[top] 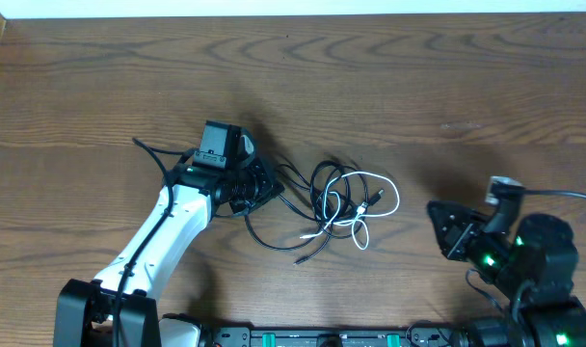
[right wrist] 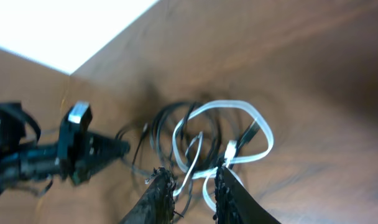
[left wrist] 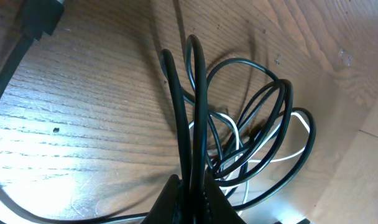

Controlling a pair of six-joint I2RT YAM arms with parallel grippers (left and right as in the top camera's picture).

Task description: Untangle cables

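Observation:
The cables lie in one loose tangle at the table's middle: black loops (top: 322,178) wound through a white cord (top: 394,198). My left gripper (top: 259,188) sits at the tangle's left edge. In the left wrist view it (left wrist: 192,186) is shut on two strands of black cable (left wrist: 198,93) that rise from between the jaws, and the white cord (left wrist: 229,117) shows behind them. My right gripper (top: 439,226) hangs to the right of the tangle, apart from it. Its jaws (right wrist: 192,183) stand open with nothing between them, facing the white cord (right wrist: 229,104) and black loops (right wrist: 158,121).
The left arm's own thick black wire (top: 163,169) trails off behind its wrist. The table's far edge (top: 274,10) runs along the top, and the arm bases (top: 322,337) sit at the near edge. Bare wood surrounds the tangle.

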